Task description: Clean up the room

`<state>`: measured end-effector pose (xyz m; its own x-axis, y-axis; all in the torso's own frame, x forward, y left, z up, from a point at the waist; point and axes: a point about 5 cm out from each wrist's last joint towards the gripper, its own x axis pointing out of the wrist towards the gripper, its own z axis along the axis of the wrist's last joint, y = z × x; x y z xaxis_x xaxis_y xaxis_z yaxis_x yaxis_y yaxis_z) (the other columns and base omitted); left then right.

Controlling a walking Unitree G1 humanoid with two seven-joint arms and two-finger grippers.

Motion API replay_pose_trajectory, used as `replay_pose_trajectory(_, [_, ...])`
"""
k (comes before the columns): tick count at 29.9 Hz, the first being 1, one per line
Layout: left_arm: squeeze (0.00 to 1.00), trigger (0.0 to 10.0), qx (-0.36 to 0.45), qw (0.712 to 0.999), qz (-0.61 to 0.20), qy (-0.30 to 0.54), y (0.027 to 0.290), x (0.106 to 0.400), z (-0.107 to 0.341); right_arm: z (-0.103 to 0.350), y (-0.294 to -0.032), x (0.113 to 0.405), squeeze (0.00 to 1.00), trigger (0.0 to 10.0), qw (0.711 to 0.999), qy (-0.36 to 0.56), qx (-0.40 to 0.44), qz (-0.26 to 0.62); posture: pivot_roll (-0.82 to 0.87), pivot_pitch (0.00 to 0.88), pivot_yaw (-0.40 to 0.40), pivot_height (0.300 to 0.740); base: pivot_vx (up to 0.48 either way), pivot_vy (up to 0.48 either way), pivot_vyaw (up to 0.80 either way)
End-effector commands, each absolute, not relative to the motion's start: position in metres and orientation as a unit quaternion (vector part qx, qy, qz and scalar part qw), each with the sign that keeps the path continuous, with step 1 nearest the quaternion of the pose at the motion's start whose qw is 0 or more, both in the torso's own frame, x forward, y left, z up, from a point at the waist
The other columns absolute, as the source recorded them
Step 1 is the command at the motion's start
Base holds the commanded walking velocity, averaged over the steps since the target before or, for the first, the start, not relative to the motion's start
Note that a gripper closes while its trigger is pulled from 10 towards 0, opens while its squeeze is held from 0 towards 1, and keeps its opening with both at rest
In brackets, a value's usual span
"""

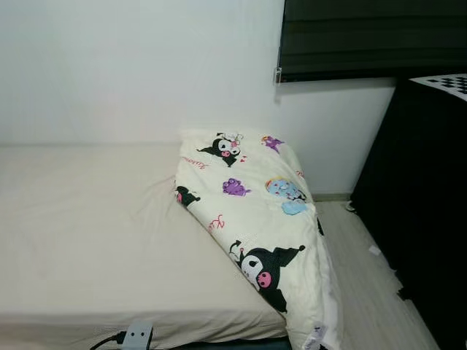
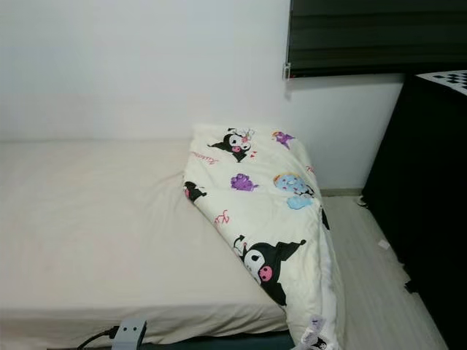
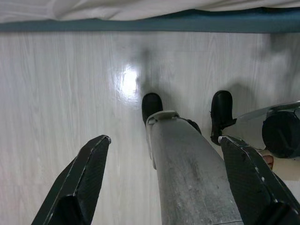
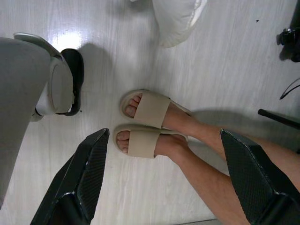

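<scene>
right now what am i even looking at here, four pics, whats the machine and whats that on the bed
These come from a walking humanoid robot tidying a room. The two upper pictures are from its head camera, looking at a bed with a folded cartoon-print blanket lying along its right side, beside a dark cabinet. A grey plug block is fixed to the robot itself, in front of its head camera. The two lower pictures come from cameras on its wrists, pointing down at the floor. The left gripper and right gripper both hang open, holding nothing. The right wrist view also shows a person's feet in beige slippers standing close by.
</scene>
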<state>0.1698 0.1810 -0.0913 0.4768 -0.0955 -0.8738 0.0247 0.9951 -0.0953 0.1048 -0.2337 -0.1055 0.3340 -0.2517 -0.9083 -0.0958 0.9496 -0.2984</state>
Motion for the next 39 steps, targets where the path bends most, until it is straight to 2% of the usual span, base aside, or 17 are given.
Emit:
replay_pose_trajectory(1, [0.00, 10.0, -0.031, 0.860, -0.028, 0.509, 0.185, 0.170, -0.091, -0.106, -0.232, 0.102, 0.00, 10.0, 0.802, 0.576, -0.150, -0.050, -0.03, 0.009, 0.011, 0.740, 0.000, -0.480, 0.00])
replay_pose_trajectory(10, [0.00, 10.0, -0.055, 0.865, -0.012, 0.499, 0.185, 0.172, -0.090, -0.106, -0.237, 0.100, 0.00, 10.0, 0.806, 0.571, -0.141, -0.067, -0.03, 0.019, 0.010, 0.740, 0.000, -0.086, 0.00])
replay_pose_trajectory(18, [0.00, 10.0, -0.056, 0.868, -0.018, 0.493, 0.184, 0.175, -0.088, -0.103, -0.236, 0.111, 0.00, 10.0, 0.818, 0.555, -0.137, -0.072, -0.03, 0.021, 0.011, 0.740, 0.000, 0.000, 0.00])
replay_pose_trajectory(32, [0.00, 10.0, -0.056, 0.867, -0.020, 0.495, 0.182, 0.173, -0.089, -0.103, -0.228, 0.119, 0.00, 10.0, 0.824, 0.546, -0.132, -0.070, -0.03, 0.018, 0.009, 0.740, 0.254, 0.000, 0.00])
replay_pose_trajectory(38, [0.00, 10.0, -0.058, 0.867, -0.021, 0.495, 0.181, 0.173, -0.090, -0.097, -0.229, 0.132, 0.00, 10.0, 0.842, 0.517, -0.146, -0.053, -0.03, 0.019, 0.005, 0.740, 0.258, 0.000, 0.26])
replay_pose_trajectory(39, [0.00, 10.0, -0.063, 0.867, -0.021, 0.494, 0.180, 0.173, -0.090, -0.093, -0.236, 0.138, 0.00, 10.0, 0.847, 0.504, -0.162, -0.054, -0.03, 0.019, 0.004, 0.740, 0.247, 0.000, 0.76])
